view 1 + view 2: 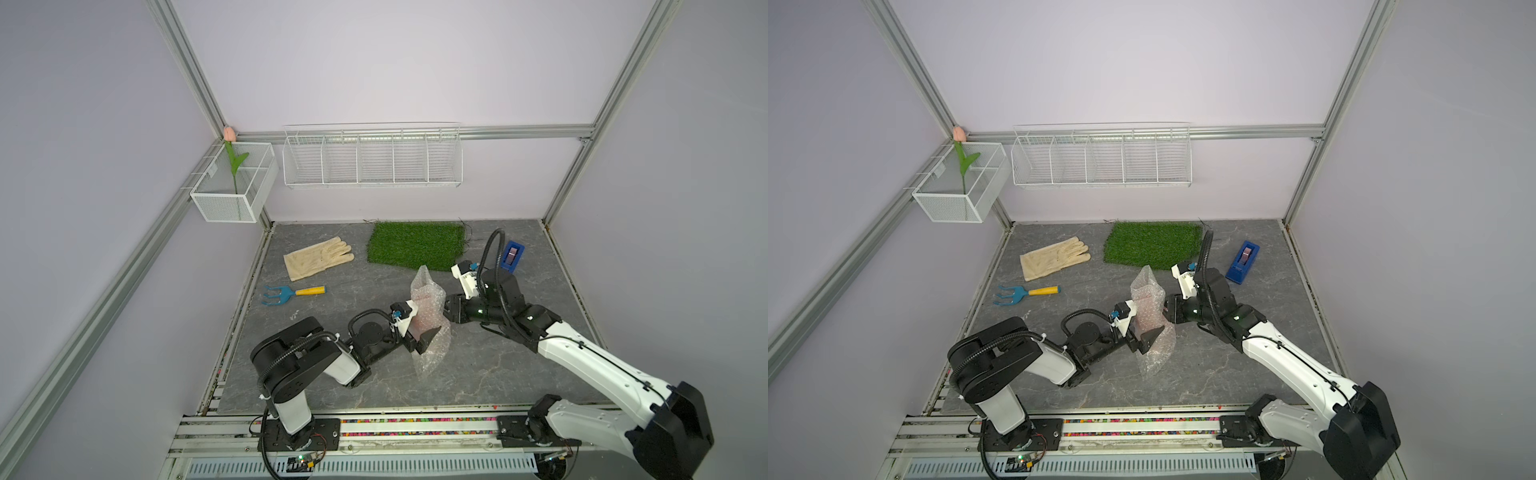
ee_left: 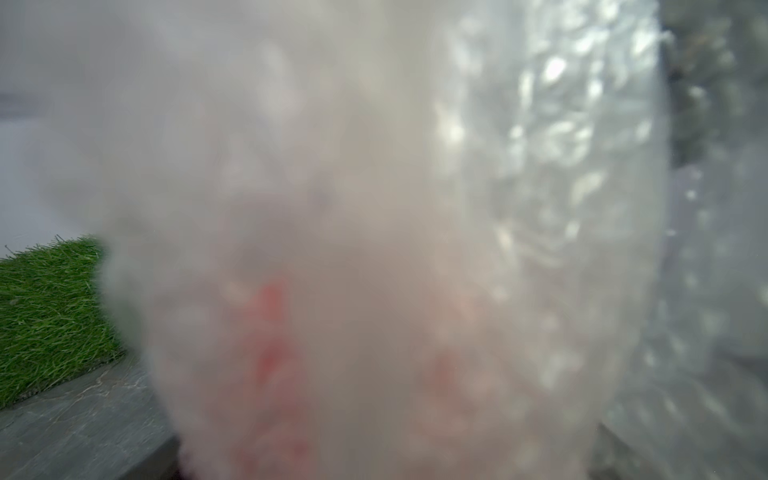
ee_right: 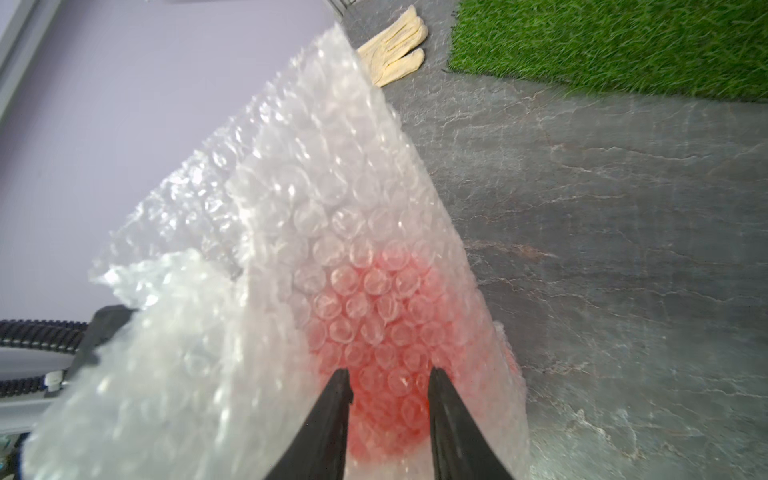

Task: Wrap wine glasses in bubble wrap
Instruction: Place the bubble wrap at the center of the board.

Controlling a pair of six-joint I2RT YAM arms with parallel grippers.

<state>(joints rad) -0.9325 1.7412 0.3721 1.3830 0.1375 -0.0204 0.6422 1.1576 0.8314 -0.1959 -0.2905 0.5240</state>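
The bubble wrap stands as an upright bundle mid-table. The red-orange wine glass shows pink through it. My right gripper comes in from the right. Its two black fingers stand a little apart at the wrapped glass, red plastic showing between them. My left gripper is at the bundle's left side with jaws spread wide, one finger in front of the wrap. The left wrist view is filled with blurred bubble wrap and a red smear of the wine glass; its own fingers are hidden.
A green turf mat lies behind the bundle, and a blue tape dispenser sits to its right. A cream glove and a blue-and-yellow hand rake lie at the left. A wire rack and a mesh box hang on the walls.
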